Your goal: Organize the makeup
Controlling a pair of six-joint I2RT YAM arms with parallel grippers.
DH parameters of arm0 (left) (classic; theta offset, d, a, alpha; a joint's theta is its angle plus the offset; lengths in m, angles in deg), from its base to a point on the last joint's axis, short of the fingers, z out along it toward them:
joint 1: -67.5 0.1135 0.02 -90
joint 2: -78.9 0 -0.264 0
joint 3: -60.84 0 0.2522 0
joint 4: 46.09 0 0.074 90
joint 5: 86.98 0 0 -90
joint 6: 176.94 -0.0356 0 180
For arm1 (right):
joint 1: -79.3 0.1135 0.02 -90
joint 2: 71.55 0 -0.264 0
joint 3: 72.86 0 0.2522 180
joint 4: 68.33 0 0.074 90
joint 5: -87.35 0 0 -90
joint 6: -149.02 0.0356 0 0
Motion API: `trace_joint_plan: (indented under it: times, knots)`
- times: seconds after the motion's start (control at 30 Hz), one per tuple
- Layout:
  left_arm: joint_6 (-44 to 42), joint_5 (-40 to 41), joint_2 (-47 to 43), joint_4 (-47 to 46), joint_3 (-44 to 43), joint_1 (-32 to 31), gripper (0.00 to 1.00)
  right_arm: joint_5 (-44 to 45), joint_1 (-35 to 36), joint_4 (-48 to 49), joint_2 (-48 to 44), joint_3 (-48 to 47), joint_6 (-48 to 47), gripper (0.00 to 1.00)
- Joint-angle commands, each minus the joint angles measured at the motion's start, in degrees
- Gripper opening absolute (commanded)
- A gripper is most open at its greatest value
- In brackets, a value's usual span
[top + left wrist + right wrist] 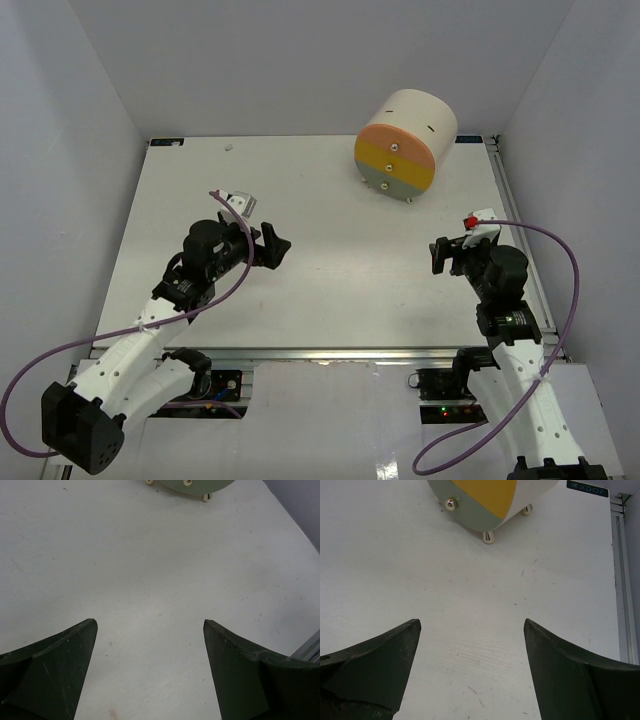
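Observation:
No makeup shows in any view: no compacts, jars, tubes or cases lie on the table. My left gripper [277, 246] is open and empty over the left middle of the white table [330, 270]; its wrist view shows only bare table between the fingers [150, 622]. My right gripper [440, 255] is open and empty at the right side; its own view [472, 622] shows bare table between the fingers.
A big cream cylinder [405, 143] with pink, yellow and grey drawer fronts lies on its side at the back right, drawers shut. Its grey front and gold knob show in the right wrist view [470, 510], its feet in the left wrist view [206, 497]. Grey walls enclose the table.

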Motion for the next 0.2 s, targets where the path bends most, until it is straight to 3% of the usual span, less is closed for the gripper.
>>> trace_joint_plan:
  times: [0.0,0.17]
  knots:
    - [-0.31,-1.93,-1.09,-0.48,-0.28,-0.35,0.98,-1.14,-1.12,0.99,0.20,-0.20,1.36,0.90]
    - [-0.22,-1.70,-1.44,-0.65,-0.10,-0.37,0.98,-1.78,-1.61,0.96,0.28,-0.06,1.15,0.90]
